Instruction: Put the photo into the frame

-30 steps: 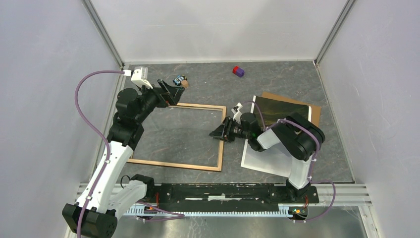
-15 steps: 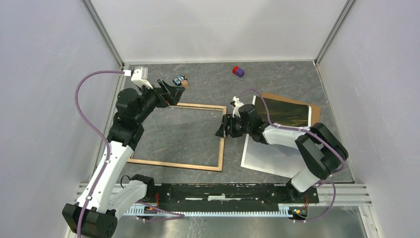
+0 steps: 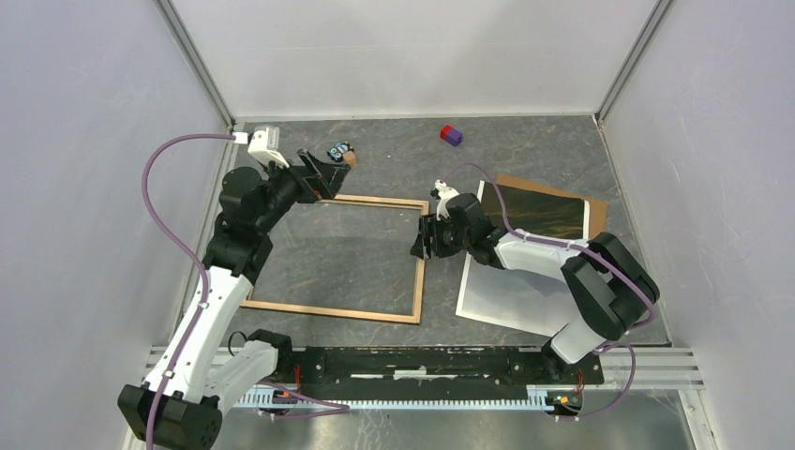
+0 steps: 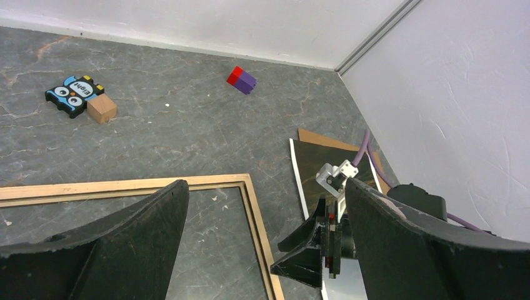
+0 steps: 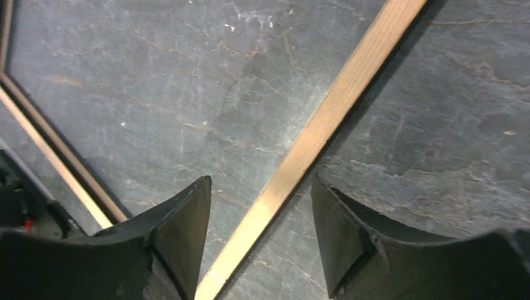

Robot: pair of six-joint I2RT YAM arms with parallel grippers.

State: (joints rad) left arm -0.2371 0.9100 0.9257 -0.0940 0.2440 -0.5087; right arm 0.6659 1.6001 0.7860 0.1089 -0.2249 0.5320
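The frame [image 3: 375,201], light wood side up, lies flat on the table left of centre. The photo [image 3: 544,212] lies at the right, dark landscape up, on a white sheet, with a brown board showing at the far side. My right gripper [image 3: 418,246] is open and low over the frame's right rail; in the right wrist view the rail [image 5: 325,119] runs between the fingers of that gripper [image 5: 259,215]. My left gripper [image 3: 330,174] is open and empty above the frame's far rail [image 4: 125,187]. The left wrist view shows the photo [image 4: 325,159] too.
A red and purple block [image 3: 451,135] lies near the back wall. An owl tile [image 3: 336,150] and a small wooden cube [image 3: 348,159] lie at the back left, just beyond the left gripper. Grey walls close in the table on three sides.
My right arm's elbow has swung out to the right, and its gripper has shifted slightly farther along the frame's right rail. The left arm has not moved.
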